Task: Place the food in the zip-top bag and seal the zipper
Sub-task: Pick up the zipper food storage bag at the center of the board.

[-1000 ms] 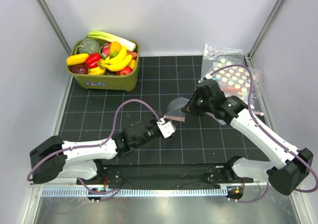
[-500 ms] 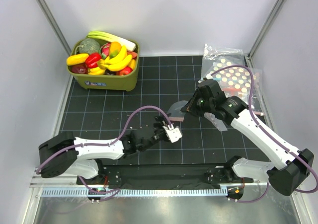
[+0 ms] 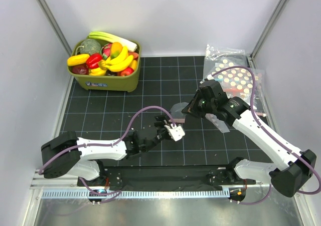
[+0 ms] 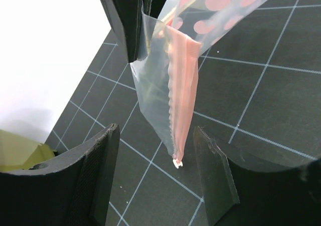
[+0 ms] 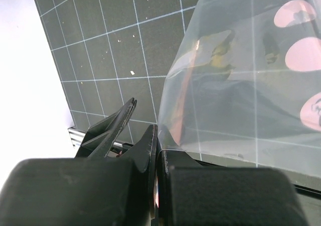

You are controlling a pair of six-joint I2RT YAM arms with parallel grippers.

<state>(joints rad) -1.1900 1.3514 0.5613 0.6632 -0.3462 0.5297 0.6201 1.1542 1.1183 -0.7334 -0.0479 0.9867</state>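
My right gripper (image 3: 187, 109) is shut on one edge of the zip-top bag (image 3: 177, 110) and holds the clear, crinkly film off the mat. In the left wrist view the bag (image 4: 153, 85) hangs down with the pinkish-red zipper (image 4: 181, 90) running to its low corner. My left gripper (image 4: 156, 151) stands open, one finger on each side of that corner, not touching it. The right wrist view shows the jaws (image 5: 158, 153) pinching the bag (image 5: 225, 85). The food lies in the far-left basket: a banana bunch (image 3: 119, 61), a red fruit (image 3: 127, 71), an orange-yellow fruit (image 3: 116, 48).
The green basket (image 3: 108, 81) holds several other toy vegetables. Larger clear bags with coloured dots (image 3: 235, 78) lie at the back right beside the right arm. White walls and metal posts close in the black gridded mat (image 3: 150, 85).
My left arm has come down slightly; its fingers straddle the bag's low corner, and they have narrowed a little. The right gripper has kept its hold almost in place.
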